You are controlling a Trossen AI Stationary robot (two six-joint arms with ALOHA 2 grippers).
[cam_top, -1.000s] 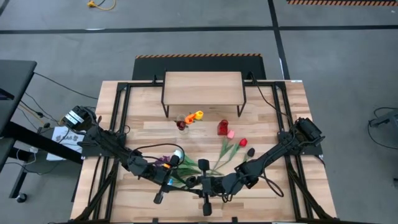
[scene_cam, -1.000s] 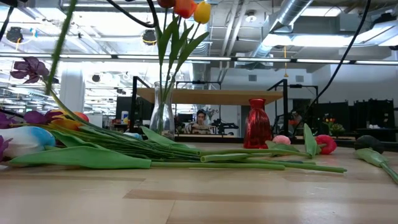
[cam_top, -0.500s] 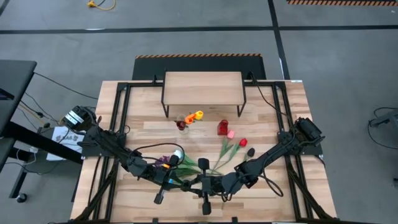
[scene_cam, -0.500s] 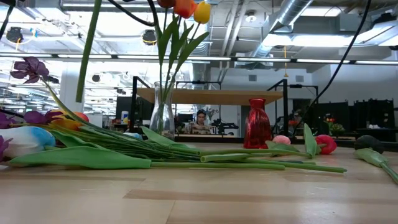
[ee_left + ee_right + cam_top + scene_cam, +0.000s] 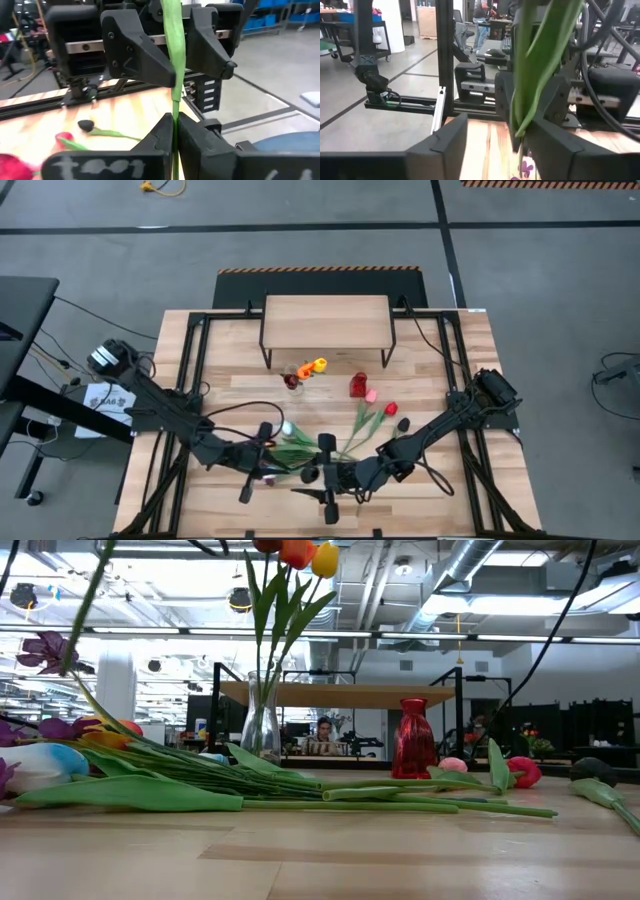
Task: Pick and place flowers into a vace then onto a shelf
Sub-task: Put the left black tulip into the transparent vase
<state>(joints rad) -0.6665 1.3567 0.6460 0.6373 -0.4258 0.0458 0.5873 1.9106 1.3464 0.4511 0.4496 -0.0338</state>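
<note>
**Handover point: stem passed between the two grippers**

I found the left gripper (image 5: 173, 131) pinched tight on a flower stem (image 5: 173, 60) running straight up between its fingers, the right gripper (image 5: 492, 137) facing it just beside, fingers spread around the same stem. The glass vase (image 5: 296, 376) stood well beyond both, before the shelf (image 5: 325, 320); the left arm alone carried the stem.
</note>
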